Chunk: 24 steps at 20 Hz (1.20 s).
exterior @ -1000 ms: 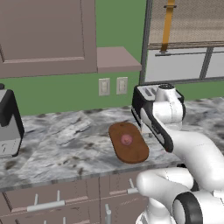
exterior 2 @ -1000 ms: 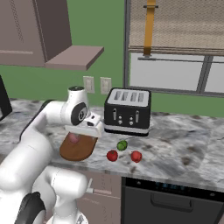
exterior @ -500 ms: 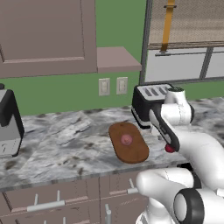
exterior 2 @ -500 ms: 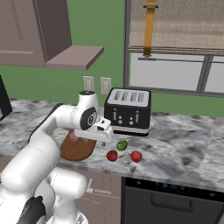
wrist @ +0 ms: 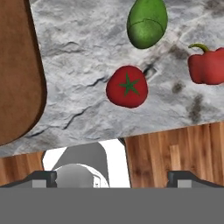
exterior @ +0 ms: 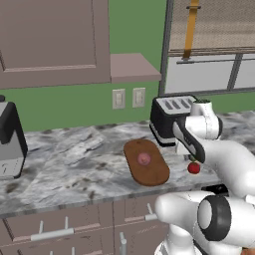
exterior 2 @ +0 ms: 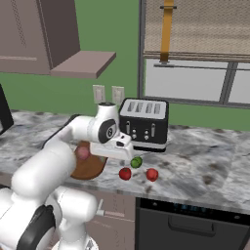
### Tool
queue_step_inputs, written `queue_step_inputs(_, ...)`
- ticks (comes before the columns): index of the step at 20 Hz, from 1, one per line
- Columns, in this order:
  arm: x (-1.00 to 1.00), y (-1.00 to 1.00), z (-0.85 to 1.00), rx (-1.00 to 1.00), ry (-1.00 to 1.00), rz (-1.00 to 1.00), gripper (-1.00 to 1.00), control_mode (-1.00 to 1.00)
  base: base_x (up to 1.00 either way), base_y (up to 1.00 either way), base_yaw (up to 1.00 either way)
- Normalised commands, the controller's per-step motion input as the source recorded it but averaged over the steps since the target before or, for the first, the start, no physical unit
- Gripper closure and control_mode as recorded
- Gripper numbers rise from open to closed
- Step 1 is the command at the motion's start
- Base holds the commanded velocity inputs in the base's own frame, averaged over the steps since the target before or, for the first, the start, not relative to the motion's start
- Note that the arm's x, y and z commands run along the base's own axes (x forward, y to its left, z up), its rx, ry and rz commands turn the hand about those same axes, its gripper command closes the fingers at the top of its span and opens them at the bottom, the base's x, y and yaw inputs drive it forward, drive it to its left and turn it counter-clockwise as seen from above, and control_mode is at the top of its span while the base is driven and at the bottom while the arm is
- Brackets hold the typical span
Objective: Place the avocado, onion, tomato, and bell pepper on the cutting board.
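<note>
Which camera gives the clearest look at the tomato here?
The hand view: the tomato sits near the middle, large and unobstructed, its green star-shaped stem mark facing the camera. In the right base view it is a small red ball on the counter in front of the toaster. In the left base view it is a small red ball to the right of the board.

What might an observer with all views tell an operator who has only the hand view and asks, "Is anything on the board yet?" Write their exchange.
Observer: Yes. The onion lies on the board, near its middle.
Operator: What stands behind the fruit?
Observer: A toaster, against the wall just behind the avocado.
</note>
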Motion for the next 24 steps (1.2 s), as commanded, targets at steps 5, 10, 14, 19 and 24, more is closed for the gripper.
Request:
queue_step_inputs(5,0.11,-0.13,-0.14,0.00,0.07,0.00,-1.00,-1.00,0.00,0.00,0.00)
queue_step_inputs(10,0.27,-0.05,-0.28,0.00,0.07,0.00,-1.00,-1.00,0.00,0.00,0.00)
queue_step_inputs(14,0.38,-0.04,-0.25,0.00,0.11,0.00,-1.00,-1.00,0.00,0.00,0.00)
queue_step_inputs(19,0.31,-0.08,-0.20,0.00,0.09,0.00,-1.00,-1.00,0.00,0.00,0.00)
queue_step_inputs(24,0.11,-0.15,-0.18,0.00,0.06,0.00,-1.00,-1.00,0.00,0.00,0.00)
